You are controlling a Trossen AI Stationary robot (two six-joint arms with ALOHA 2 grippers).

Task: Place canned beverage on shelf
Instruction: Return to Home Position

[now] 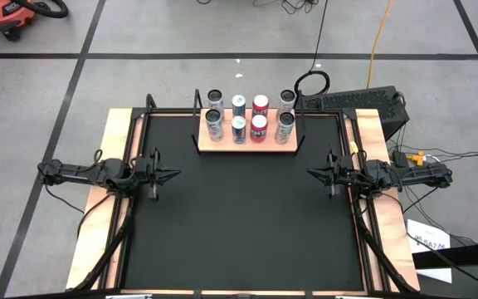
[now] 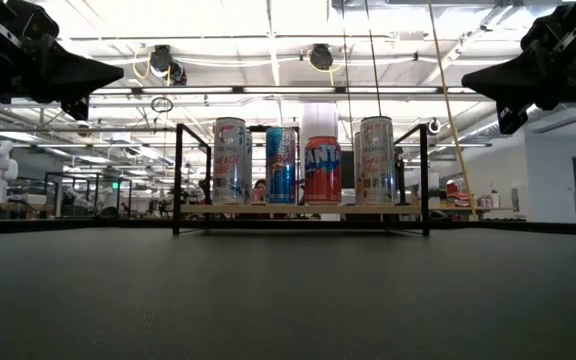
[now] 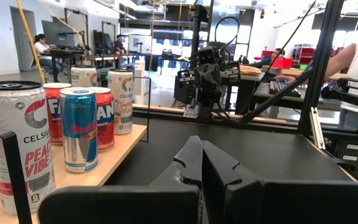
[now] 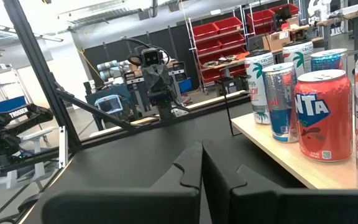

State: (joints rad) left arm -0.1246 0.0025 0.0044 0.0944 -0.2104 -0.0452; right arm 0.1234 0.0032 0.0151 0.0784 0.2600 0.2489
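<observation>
Left tool (image 1: 173, 175) and right tool (image 1: 312, 173) are hovering over opposite counter (image 1: 239, 237) sides, fingers pressed together on each, while eight cans (image 1: 239, 129) are standing in two rows of four on the shelf (image 1: 247, 148) at the far edge.

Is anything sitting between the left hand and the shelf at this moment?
No. The high view shows only bare black table between the left hand and the shelf.

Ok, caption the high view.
Eight cans, two rows of four, fill the shelf; left gripper and right gripper rest at the table sides.
</observation>
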